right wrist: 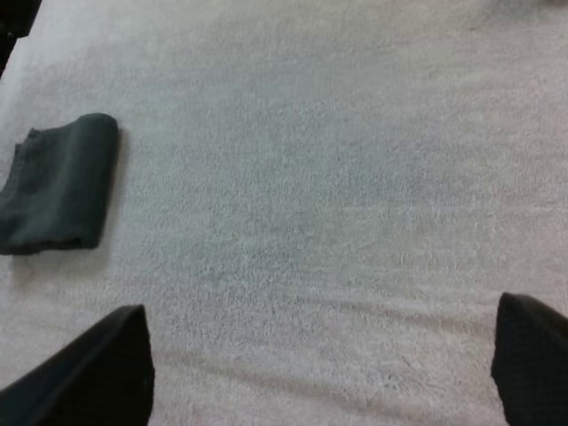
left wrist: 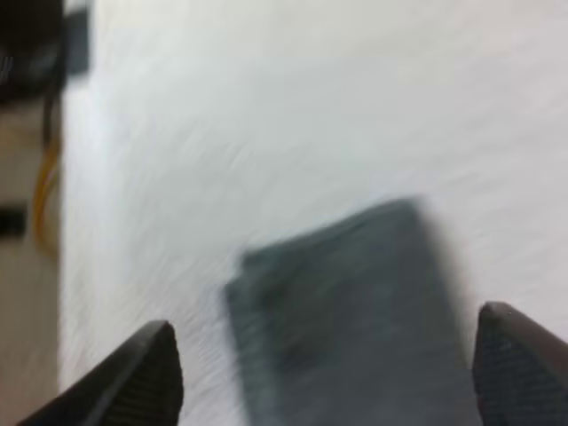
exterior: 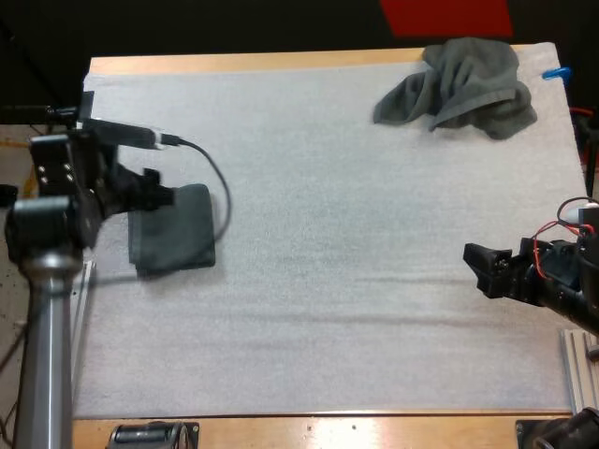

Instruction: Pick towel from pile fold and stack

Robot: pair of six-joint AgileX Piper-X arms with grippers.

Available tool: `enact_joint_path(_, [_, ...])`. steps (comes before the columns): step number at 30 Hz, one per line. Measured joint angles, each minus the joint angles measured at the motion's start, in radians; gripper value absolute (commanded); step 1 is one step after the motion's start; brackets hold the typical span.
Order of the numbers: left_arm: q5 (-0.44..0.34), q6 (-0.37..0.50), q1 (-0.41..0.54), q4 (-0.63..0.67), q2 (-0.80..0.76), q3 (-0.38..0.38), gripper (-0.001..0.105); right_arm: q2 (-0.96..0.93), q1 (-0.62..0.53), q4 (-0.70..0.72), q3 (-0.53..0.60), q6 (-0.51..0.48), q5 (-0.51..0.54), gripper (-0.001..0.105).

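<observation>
A folded dark grey-green towel (exterior: pixel 176 239) lies flat at the left side of the white mat (exterior: pixel 337 234). My left gripper (exterior: pixel 157 193) hovers at its far left corner. In the left wrist view its fingers (left wrist: pixel 153 373) stand wide apart and open over the folded towel (left wrist: pixel 346 311), holding nothing. A crumpled towel (exterior: pixel 463 86) of the same colour sits at the mat's far right corner. My right gripper (exterior: pixel 479 264) hangs open over bare mat near the right edge. Seen from the right wrist, the folded towel (right wrist: pixel 58 186) lies far off across the mat, well beyond that gripper (right wrist: pixel 321 306).
The wooden table rim (exterior: pixel 309 430) runs along the mat's near side. My left arm's link reaches along the table's left edge.
</observation>
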Motion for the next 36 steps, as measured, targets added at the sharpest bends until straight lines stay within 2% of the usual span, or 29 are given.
enact_joint_path(2, [0.005,-0.047,-0.065,0.0,-0.059,0.0,0.066,0.005,0.0,0.0,0.0,-0.027,-0.001,0.075])
enact_joint_path(6, [0.005,-0.073,-0.159,0.014,-0.137,0.0,0.066,0.048,0.0,0.0,0.0,-0.089,0.016,0.075])
enact_joint_path(10, [0.007,-0.076,-0.192,0.07,-0.183,0.0,0.066,0.118,-0.026,-0.006,0.002,-0.15,0.037,0.075])
enact_joint_path(13, [-0.013,-0.077,-0.192,0.121,-0.22,0.003,0.066,0.152,-0.099,-0.017,0.001,-0.203,0.039,0.075])
enact_joint_path(17, [-0.084,-0.044,-0.192,0.166,-0.284,0.002,0.066,0.146,-0.239,-0.018,0.001,-0.297,0.047,0.075])
enact_joint_path(19, [-0.095,-0.037,-0.192,0.174,-0.316,0.002,0.066,0.14,-0.321,-0.017,0.001,-0.332,0.047,0.075])
enact_joint_path(23, [-0.104,-0.028,-0.192,0.174,-0.378,0.006,0.066,0.1,-0.438,-0.015,0.001,-0.354,0.047,0.075])
enact_joint_path(29, [-0.17,-0.007,-0.157,0.174,-0.483,0.088,0.066,-0.012,-0.486,0.002,0.001,-0.382,0.047,0.075])
enact_joint_path(36, [-0.178,-0.009,-0.132,0.174,-0.651,0.221,0.066,-0.155,-0.486,0.06,0.001,-0.382,0.047,0.075])
